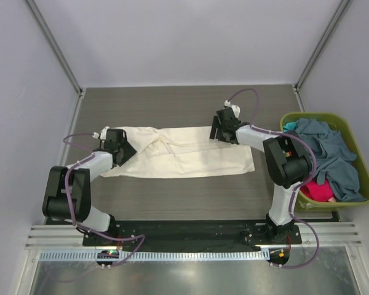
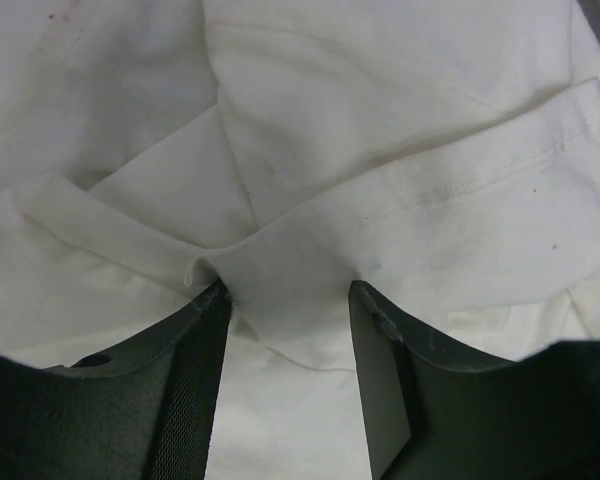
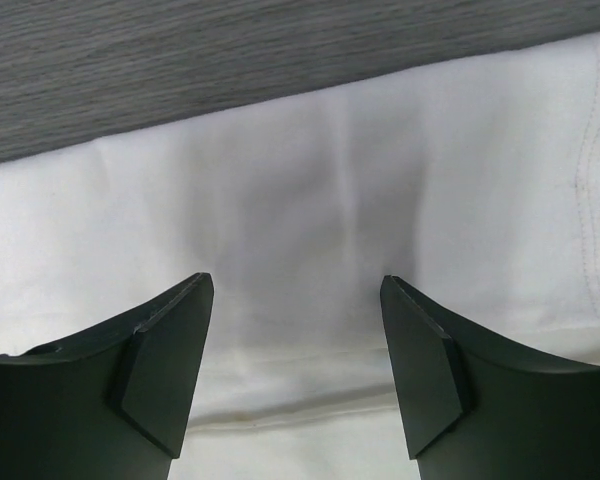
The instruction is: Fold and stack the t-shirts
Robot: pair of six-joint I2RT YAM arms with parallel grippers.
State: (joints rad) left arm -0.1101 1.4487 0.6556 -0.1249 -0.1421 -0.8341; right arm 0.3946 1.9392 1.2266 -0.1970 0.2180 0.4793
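Grey wood-grain tabletop (image 1: 172,196), pale walls around. Cream t-shirt (image 1: 190,157) lies across the middle as a long, flat band, rumpled at its left end.

Step looks like re-gripping for the next fold. To do it well:
- bite through every layer at the edge, not just the top one
- lift both ends together and level so the hems stay lined up
- flatten the bunched sleeve on the left first, or the crease gets locked in

Left pincer (image 1: 126,150), nearer: jaws apart, straddling a raised ridge of cloth by the sleeve hem, fabric brushing the fingers (image 2: 380,380), not clamped.

Right pincer (image 1: 218,132), farther: jaws wide apart, low over smooth cloth near the far edge, holding nothing.

Olive-green basket (image 1: 313,114) at the right holds the grey-blue tee (image 1: 332,150), teal tee (image 1: 290,127) and red-pink tee (image 1: 317,190), all unfolded.
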